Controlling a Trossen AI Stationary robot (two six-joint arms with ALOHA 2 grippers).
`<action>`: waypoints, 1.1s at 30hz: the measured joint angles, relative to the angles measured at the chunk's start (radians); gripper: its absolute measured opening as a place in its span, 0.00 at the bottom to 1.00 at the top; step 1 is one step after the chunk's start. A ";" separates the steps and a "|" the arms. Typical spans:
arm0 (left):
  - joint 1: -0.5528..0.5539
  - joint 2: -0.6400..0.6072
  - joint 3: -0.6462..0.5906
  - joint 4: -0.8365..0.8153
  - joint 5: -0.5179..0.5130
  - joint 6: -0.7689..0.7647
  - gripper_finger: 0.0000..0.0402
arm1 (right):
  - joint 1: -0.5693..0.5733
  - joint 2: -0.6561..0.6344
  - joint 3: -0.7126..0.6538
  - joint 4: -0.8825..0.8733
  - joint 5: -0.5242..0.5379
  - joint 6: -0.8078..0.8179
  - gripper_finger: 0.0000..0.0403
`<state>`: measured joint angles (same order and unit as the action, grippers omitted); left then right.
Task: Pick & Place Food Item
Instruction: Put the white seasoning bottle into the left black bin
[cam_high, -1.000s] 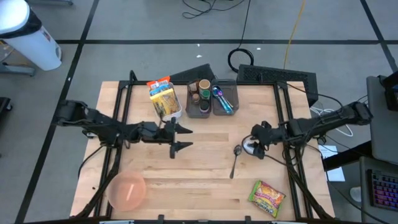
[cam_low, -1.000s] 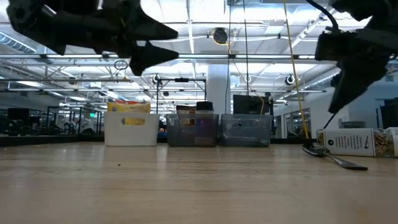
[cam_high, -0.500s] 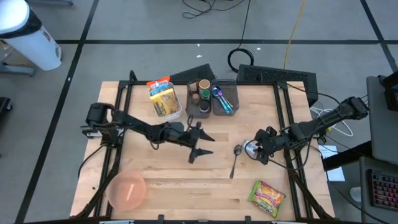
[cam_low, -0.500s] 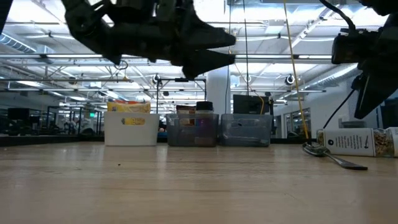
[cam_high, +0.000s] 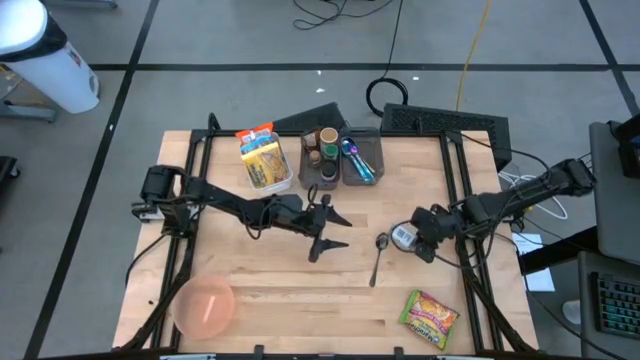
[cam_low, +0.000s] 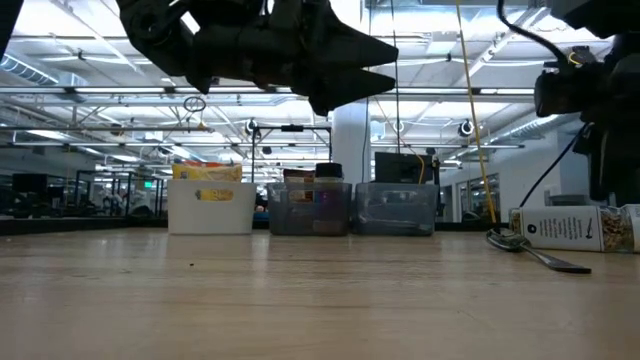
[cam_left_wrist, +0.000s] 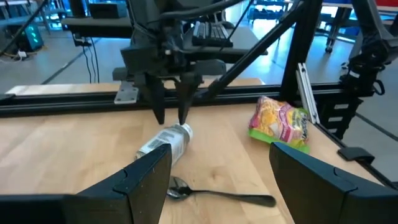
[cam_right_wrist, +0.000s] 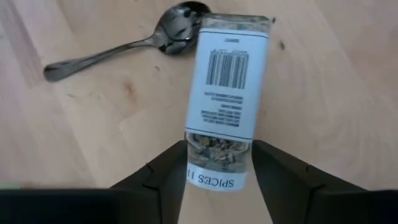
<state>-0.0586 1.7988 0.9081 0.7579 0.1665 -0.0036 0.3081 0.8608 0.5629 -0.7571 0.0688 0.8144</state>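
Spice jar lies between right gripper's parted fingers; left gripper hovers open, empty.

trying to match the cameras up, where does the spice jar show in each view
High view: spice jar lying right of centre, at the right gripper.
Low view: far right, on its side.
Left wrist view: centre, under the right gripper's fingers.
Right wrist view: centre, between its fingers.
Shared landmark: the spoon beside it.

Spice jar's near end visible between fingers.
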 joint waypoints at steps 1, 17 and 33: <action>0.002 0.000 0.000 0.000 0.001 0.001 0.68 | -0.012 0.000 0.000 0.001 -0.018 0.015 0.44; 0.042 0.000 0.000 -0.040 0.065 0.018 0.68 | -0.066 0.135 -0.114 0.258 -0.123 0.033 0.71; 0.044 0.000 -0.001 -0.060 0.061 0.021 0.68 | -0.073 0.226 -0.126 0.353 0.063 0.000 0.68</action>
<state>-0.0151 1.7988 0.9073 0.6975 0.2272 0.0169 0.2356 1.0871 0.4374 -0.4043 0.1318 0.8146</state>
